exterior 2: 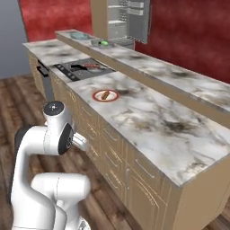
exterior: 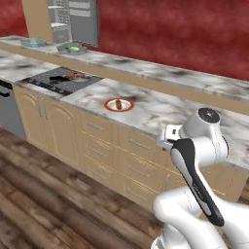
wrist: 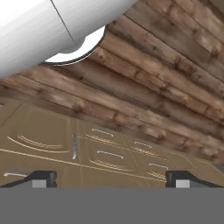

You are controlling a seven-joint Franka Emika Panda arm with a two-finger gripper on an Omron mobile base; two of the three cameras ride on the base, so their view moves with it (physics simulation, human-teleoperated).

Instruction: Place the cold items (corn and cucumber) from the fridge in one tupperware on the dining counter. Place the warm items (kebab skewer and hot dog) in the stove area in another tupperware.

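Glossy white rounded arm (exterior: pixel 194 194) showed dark joint bands, a black strip down one link, grey disc cap; claw (wrist: pixel 111 178) tips small, dark.

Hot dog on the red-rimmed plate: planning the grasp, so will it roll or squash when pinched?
The hot dog looks rounded and lies loose on a shallow plate, so a nudge could roll it. It probably gives somewhat under pressure.

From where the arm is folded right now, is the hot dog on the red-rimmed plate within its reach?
Probably yes: the hot dog lies uncovered on its plate near the counter's front edge, nothing around it. The open gripper faces the cabinet drawers below, so the arm must unfold upward first.
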